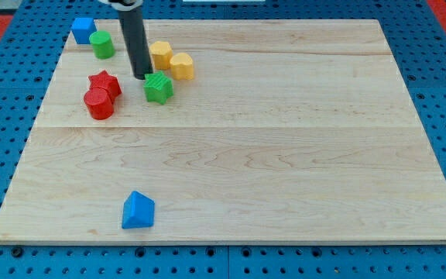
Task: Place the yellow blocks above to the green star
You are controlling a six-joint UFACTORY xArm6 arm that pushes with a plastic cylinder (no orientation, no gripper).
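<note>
The green star sits on the wooden board at the view's upper left. Two yellow blocks lie just above and to its right: a yellow hexagon-like block and a yellow heart-like block, touching each other. My tip is the lower end of the dark rod, just left of the green star's top and left of the yellow blocks, close to the star.
A red star and a red cylinder stand left of the green star. A green cylinder and a blue cube are at the top left. A blue triangular block lies near the board's bottom edge.
</note>
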